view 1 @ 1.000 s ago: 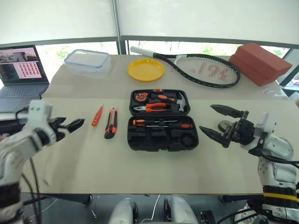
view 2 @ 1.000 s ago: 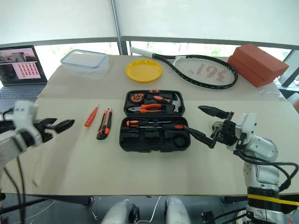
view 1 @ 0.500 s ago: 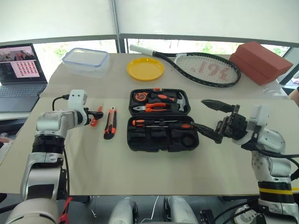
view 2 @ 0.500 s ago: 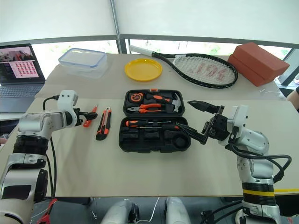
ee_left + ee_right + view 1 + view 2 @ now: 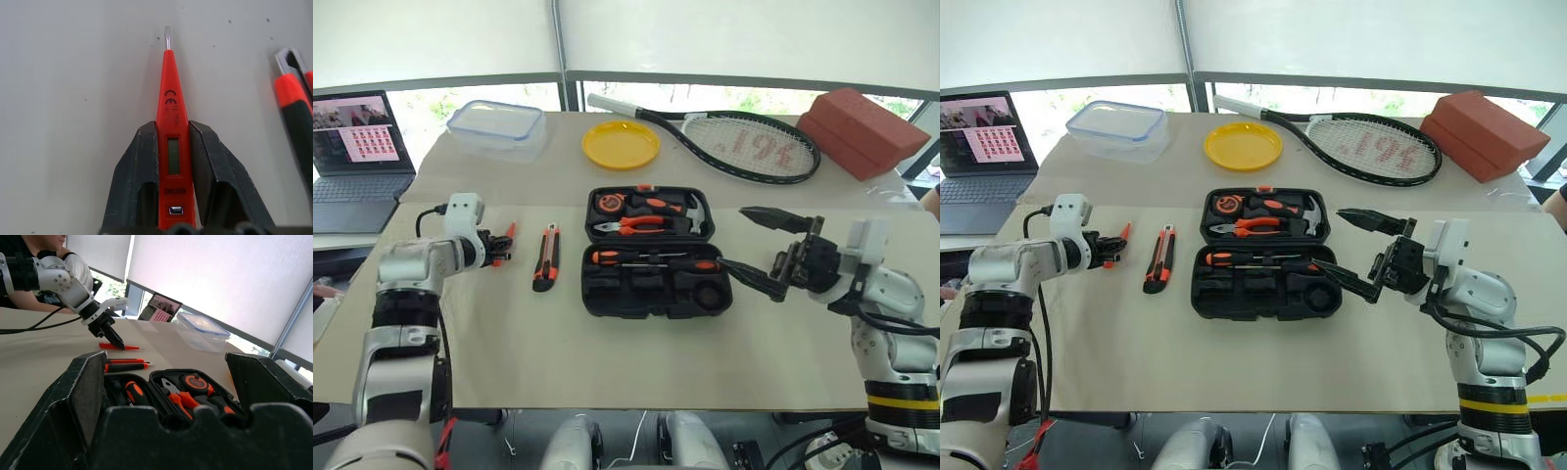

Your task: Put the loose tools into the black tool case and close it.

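Observation:
The black tool case lies open mid-table. Two orange-and-black screwdrivers rest in its near half; pliers, a hammer and a tape measure fill the far half. To its left the orange-black utility knife lies on the table. Further left, my left gripper is shut on the handle of the small all-orange screwdriver, which lies flat with its tip pointing away. My right gripper hovers wide open, with nothing in it, at the case's right edge.
At the back stand a clear lidded box, a yellow plate, a tennis racket and a red block. A laptop sits at the far left. Bare tabletop stretches in front of the case.
My left arm reached forward to the small orange screwdriver and its fingers closed on the handle. The right gripper stayed open beside the case.

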You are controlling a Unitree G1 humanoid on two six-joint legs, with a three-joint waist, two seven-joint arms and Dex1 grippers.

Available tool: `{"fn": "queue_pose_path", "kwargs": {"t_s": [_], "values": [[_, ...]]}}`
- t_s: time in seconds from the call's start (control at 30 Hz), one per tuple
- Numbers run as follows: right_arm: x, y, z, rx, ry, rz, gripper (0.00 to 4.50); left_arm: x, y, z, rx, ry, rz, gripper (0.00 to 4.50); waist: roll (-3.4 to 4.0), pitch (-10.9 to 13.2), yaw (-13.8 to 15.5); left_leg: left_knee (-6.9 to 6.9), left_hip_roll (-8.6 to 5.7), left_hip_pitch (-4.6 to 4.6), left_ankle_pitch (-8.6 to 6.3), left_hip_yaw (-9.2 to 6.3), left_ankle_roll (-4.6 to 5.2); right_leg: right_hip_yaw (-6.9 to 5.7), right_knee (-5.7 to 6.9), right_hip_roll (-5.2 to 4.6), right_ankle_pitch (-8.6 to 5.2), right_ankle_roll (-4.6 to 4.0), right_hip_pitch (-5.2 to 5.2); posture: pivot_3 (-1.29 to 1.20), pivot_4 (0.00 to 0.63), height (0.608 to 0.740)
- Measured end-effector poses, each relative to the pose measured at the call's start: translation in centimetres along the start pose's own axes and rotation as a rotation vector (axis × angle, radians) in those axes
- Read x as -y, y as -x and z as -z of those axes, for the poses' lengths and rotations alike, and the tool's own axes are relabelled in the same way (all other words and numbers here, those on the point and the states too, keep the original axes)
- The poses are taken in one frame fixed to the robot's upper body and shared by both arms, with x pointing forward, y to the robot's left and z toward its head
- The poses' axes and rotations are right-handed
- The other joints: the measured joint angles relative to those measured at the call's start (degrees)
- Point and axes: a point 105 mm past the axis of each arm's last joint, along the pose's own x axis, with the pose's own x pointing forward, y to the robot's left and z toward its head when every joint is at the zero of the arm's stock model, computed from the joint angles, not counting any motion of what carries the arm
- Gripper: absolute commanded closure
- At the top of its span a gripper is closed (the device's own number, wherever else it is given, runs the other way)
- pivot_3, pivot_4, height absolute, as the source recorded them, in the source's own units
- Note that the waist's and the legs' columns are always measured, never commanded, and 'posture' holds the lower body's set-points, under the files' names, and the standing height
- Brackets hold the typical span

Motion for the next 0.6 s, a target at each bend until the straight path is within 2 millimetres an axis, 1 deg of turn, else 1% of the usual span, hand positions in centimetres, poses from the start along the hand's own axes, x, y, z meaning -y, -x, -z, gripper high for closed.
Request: {"fn": "queue_pose_path", "kwargs": {"t_s": [0.1,0.13,0.17,0.2,0.23,0.27,0.3,0.33,0.37,0.4,0.43,0.47,0.5,0.53,0.6], "values": [[-0.1,-0.1,-0.3,0.003,0.011,-0.009,0.0,0.3,0.5,-0.3,0.031,-0.007,0.072,4.06,-0.15,0.1,0.0,0.02,0.0,-0.05,0.0,-0.01,0.0,-0.03,0.02,0.01,0.0,0.0,-0.04,0.0,0.15,0.74],[-0.1,-0.1,-0.5,0.001,0.013,-0.011,0.0,0.5,1.0,-1.0,0.061,-0.032,0.114,4.06,-0.28,0.2,0.0,0.02,0.0,-0.07,0.0,-0.01,0.0,-0.04,0.02,0.01,0.0,0.0,-0.06,0.0,0.15,0.74],[-0.1,-0.1,-0.6,-0.005,0.012,-0.013,0.0,1.2,1.7,-1.9,0.099,-0.066,0.172,4.06,-0.37,0.2,0.0,0.02,0.03,-0.13,0.0,-0.02,-0.01,-0.07,0.02,0.01,0.0,-0.01,-0.1,0.0,0.15,0.74],[-0.3,0.0,-0.7,-0.024,0.003,-0.027,0.0,2.9,3.0,-3.3,0.144,-0.141,0.289,4.06,-0.47,0.3,0.1,0.05,0.06,-0.2,0.01,-0.02,-0.01,-0.1,0.03,0.01,0.0,-0.01,-0.13,0.0,0.15,0.74],[-0.5,0.2,-0.6,-0.061,-0.006,-0.046,0.0,5.0,4.2,-4.5,0.186,-0.238,0.404,4.06,-0.48,0.3,0.2,0.08,0.06,-0.32,0.0,-0.04,0.0,-0.15,0.09,-0.03,0.0,-0.01,-0.14,0.0,0.15,0.74],[-0.6,0.3,-0.5,-0.114,-0.025,-0.071,0.0,7.7,5.6,-5.1,0.192,-0.402,0.52,4.06,-0.48,0.3,0.3,0.19,0.05,-0.37,-0.03,-0.04,0.04,-0.15,0.07,-0.03,0.0,0.0,-0.14,0.0,0.15,0.74],[-0.6,0.3,-0.4,-0.167,-0.041,-0.093,0.0,10.0,6.4,-5.1,0.171,-0.535,0.612,4.06,-0.45,0.3,0.4,0.24,0.01,-0.4,-0.06,-0.04,0.11,-0.11,0.05,-0.05,0.01,0.0,-0.09,0.0,0.15,0.74],[-0.5,0.0,-0.2,-0.219,-0.054,-0.114,0.0,13.1,7.0,-4.6,0.145,-0.699,0.727,4.06,-0.36,0.2,0.5,0.3,-0.03,-0.34,-0.13,-0.02,0.21,-0.06,-0.02,-0.09,0.01,0.01,0.02,0.0,0.15,0.74],[-0.4,-0.4,-0.4,-0.231,-0.051,-0.123,0.0,14.9,7.2,-4.0,0.13,-0.776,0.795,4.06,-0.3,0.2,0.5,0.35,-0.06,-0.31,-0.19,0.03,0.33,0.01,-0.15,-0.09,0.02,0.04,0.08,0.0,0.15,0.74],[-0.5,-1.0,-0.5,-0.238,-0.054,-0.14,0.0,17.1,6.9,-2.6,0.098,-0.841,0.883,4.06,-0.28,0.2,0.4,0.41,-0.11,-0.28,-0.24,0.06,0.41,0.1,-0.28,-0.08,-0.02,0.13,0.08,0.0,0.15,0.74],[-0.8,-1.2,-0.3,-0.249,-0.067,-0.153,0.0,17.8,6.6,-1.6,0.071,-0.856,0.92,4.06,-0.31,0.2,0.2,0.44,-0.12,-0.28,-0.26,0.05,0.44,0.12,-0.26,-0.05,-0.05,0.19,0.08,0.0,0.15,0.74],[-0.9,-1.1,0.2,-0.277,-0.079,-0.158,0.0,18.0,6.0,-0.8,0.036,-0.86,0.921,4.06,-0.39,0.2,0.0,0.47,-0.13,-0.32,-0.27,0.06,0.46,0.14,-0.23,0.04,-0.04,0.2,0.01,0.0,0.15,0.74],[-1.0,-0.7,1.1,-0.343,-0.093,-0.166,0.0,18.3,5.1,0.0,-0.005,-0.871,0.902,4.06,-0.39,0.2,0.0,0.47,-0.15,-0.32,-0.34,0.03,0.6,0.13,-0.19,0.06,-0.04,0.21,-0.01,0.0,0.15,0.74],[-1.0,-0.5,1.7,-0.377,-0.103,-0.165,0.0,18.5,4.5,0.4,-0.027,-0.887,0.892,4.06,-0.4,0.3,0.0,0.47,-0.16,-0.33,-0.43,0.01,0.75,0.1,-0.16,0.07,-0.04,0.21,-0.03,0.0,0.15,0.74],[-1.0,-0.2,2.5,-0.418,-0.115,-0.17,0.0,18.9,3.3,1.1,-0.055,-0.957,0.858,4.06,-0.4,0.3,0.1,0.47,-0.16,-0.33,-0.43,-0.01,0.75,0.1,-0.13,0.09,-0.04,0.21,-0.04,0.0,0.15,0.74]]}}
